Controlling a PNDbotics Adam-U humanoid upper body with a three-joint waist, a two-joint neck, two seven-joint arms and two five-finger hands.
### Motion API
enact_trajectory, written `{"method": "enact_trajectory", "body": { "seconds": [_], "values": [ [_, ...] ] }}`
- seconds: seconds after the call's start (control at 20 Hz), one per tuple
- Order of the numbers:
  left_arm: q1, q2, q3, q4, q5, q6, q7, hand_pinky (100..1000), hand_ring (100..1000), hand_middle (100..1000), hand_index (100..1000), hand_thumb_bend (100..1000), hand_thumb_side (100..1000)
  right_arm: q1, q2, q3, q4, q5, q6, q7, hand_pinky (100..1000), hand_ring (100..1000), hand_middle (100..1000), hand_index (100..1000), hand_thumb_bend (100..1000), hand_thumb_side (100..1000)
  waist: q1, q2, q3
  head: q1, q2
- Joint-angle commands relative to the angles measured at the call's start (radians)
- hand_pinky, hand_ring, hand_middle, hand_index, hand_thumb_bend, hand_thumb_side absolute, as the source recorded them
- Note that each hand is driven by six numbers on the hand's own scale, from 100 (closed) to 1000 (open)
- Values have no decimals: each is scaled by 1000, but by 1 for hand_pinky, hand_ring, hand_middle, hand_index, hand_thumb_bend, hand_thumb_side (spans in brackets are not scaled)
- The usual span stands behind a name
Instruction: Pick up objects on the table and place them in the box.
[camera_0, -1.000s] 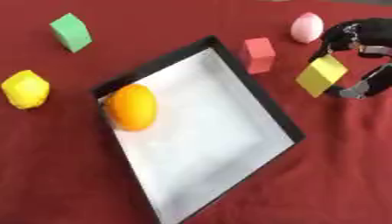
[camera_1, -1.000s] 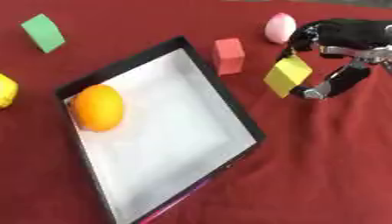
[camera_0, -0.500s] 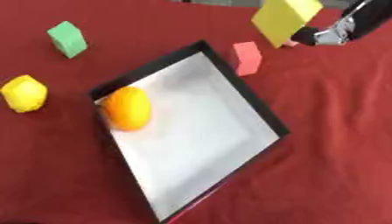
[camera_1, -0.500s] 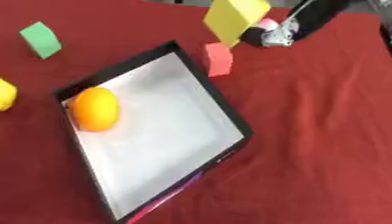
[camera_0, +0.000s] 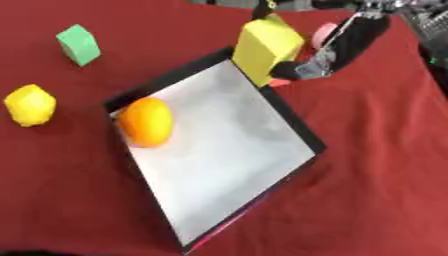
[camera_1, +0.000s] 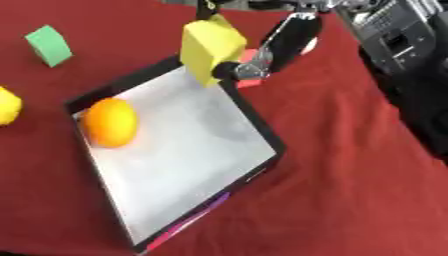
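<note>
Broadly, the tabletop is covered by a dark red cloth, and a black-rimmed box with a pale grey floor is set askew near its middle, one corner turned toward the far edge. An orange is seen inside the box, against the wall at its left corner. Above the box's far corner a yellow block is held clear of the cloth, tilted, pinched by the right hand, whose dark fingers are curled against the block's lower right side; the arm is brought in from the far right corner of the tabletop. Just behind the block and the hand, partly hidden by both, a red block is glimpsed on the cloth beside the box's far rim, and a pink rounded thing is seen a little farther back. A green block is placed toward the far left corner, well apart from the box. A lemon is found at the left edge, near the box's left corner but not touching it. The left hand is not seen in either view.
</note>
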Motion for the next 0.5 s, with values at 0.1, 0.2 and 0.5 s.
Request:
{"method": "enact_trajectory", "body": {
  "seconds": [0.1, 0.2, 0.5],
  "values": [
    [-1, 35, 9, -17, -10, 6, -9, 667, 833, 705, 766, 306, 653, -3, 36, 24, 20, 77, -171, 147, 761, 653, 522, 594, 352, 704, 1, -35, -4, 4, 14],
    [0, 38, 5, -15, -10, 8, -16, 666, 833, 704, 766, 306, 653, 7, 57, 34, 40, 110, -178, 145, 760, 653, 522, 594, 352, 704, -1, -37, -5, 3, 18],
    [0, 42, 0, -10, -9, 13, -28, 666, 834, 703, 766, 305, 654, 18, 106, 61, 75, 191, -195, 114, 754, 648, 519, 591, 351, 704, -7, -40, -4, 0, 24]
  ]
}}
